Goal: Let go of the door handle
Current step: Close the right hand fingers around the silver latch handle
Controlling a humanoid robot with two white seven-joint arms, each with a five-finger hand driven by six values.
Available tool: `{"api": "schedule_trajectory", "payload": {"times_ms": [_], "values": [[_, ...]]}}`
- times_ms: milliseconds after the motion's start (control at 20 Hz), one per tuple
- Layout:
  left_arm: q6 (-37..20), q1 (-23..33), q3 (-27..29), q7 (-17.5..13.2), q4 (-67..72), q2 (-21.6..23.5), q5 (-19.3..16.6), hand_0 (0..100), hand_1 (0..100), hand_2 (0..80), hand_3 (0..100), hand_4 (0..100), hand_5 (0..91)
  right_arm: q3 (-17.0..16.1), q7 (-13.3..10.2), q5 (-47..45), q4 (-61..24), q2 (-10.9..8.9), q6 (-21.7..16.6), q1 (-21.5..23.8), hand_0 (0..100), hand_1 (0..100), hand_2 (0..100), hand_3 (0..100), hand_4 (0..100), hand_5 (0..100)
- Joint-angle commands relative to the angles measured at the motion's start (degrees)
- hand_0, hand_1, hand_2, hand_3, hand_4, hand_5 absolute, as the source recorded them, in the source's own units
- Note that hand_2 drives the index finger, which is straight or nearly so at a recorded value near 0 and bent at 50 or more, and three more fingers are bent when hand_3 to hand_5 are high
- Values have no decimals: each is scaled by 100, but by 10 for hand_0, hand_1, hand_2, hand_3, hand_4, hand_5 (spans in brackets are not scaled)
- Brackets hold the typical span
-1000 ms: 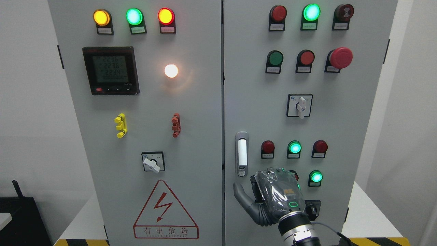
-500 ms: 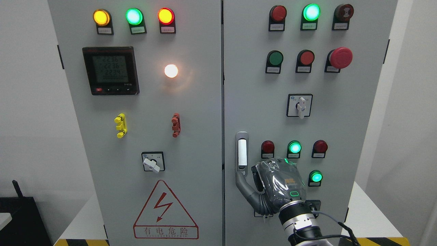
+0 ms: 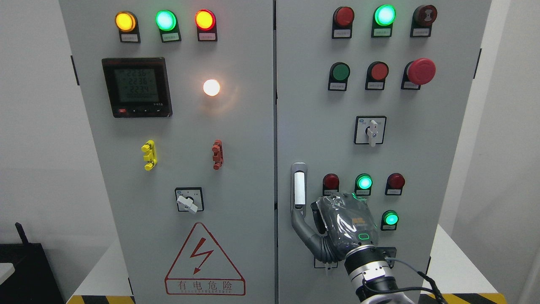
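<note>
One robot hand (image 3: 337,226), thumb touching door handle (image 3: 298,188)

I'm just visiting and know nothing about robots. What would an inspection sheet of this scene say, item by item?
Surface: grey cabinet with two doors, both looking shut.
Job's things: door handle upright on the right door, near the centre seam.
Clutter: nothing seen.
Hands: right hand at the handle's lower end, its thumb reaching the handle's base; whether it grips cannot be told. Left hand not in view.
Cables: black cable looping by the right wrist.
Surroundings: lit lamps, digital meter, red mushroom button, rotary switches, warning triangle; pale walls either side, a dark object at lower left.
</note>
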Motion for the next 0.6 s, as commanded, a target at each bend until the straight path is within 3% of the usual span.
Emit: {"api": "schedule_trajectory", "payload": {"times_ms": [0,550], "values": [[2,3,106,2,-4,-4,0,120,389,0,0,0,0,-9,6,2,82,-4,-5,-52,532,0,1000,1000,1000,1000],[2,3,106,2,5,-4,0,120,389,0,0,0,0,-9,77,2,126,5,3,-148,532,0,1000,1000,1000,1000]]}}
